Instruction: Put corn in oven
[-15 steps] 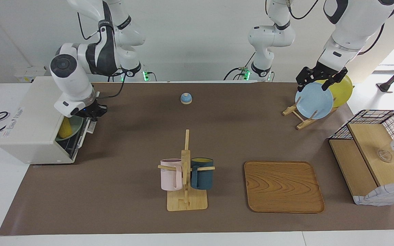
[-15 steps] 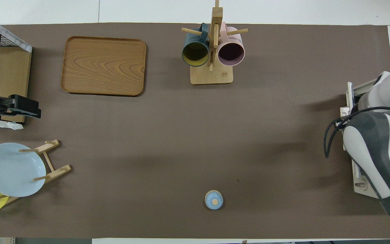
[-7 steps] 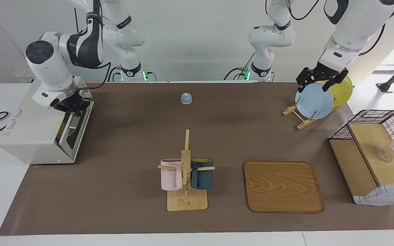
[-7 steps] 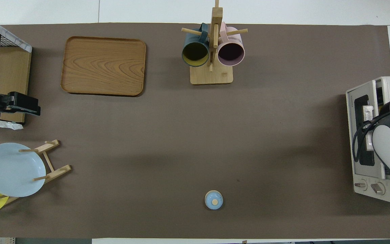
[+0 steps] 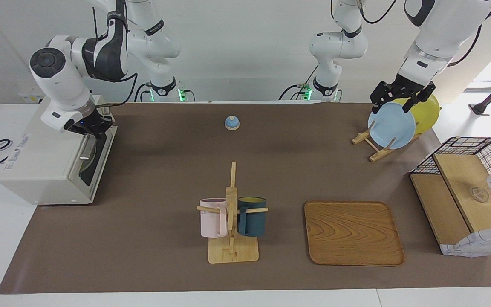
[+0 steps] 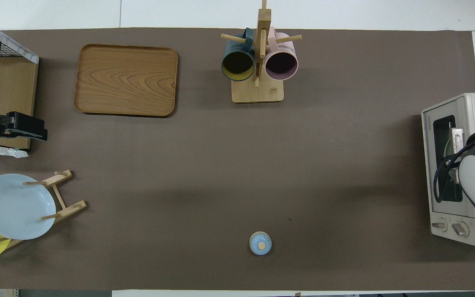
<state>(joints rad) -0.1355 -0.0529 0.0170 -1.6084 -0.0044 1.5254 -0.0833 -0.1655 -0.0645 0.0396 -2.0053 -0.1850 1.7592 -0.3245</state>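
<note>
I read the oven (image 5: pixel 53 164) at the right arm's end of the table, door (image 5: pixel 94 155) up against the body. Landmark for this entry: the oven.

The right gripper (image 5: pixel 87 126) sits at the door's top edge, by the handle, near the middle of the door's length. In the overhead view the arm covers most of it; a bit of the metal handle (image 6: pixel 456 138) shows just beside the wrist. I cannot tell from either view whether the jaws are parted or closed, or whether they have hold of the handle.

The corn cannot be made out; through the door glass (image 5: pixel 87 164) only a pale green curve shows, perhaps a dish rim.

The left gripper (image 5: pixel 401 94) hangs at the other end of the table from the oven, high up and off to the side of the blue plate (image 5: pixel 391 125) on its wooden rack (image 5: pixel 373 147); the arm waits. Its jaws are spread wide and hold nothing; fingertips are well clear of the plate. A yellow plate (image 5: pixel 426 113) stands in the same rack.

Between there and the oven: a small blue knobbed lid (image 5: pixel 232 123), a mug tree (image 5: pixel 231 213) with pink and dark teal mugs, and a wooden tray (image 5: pixel 353 233).
</note>
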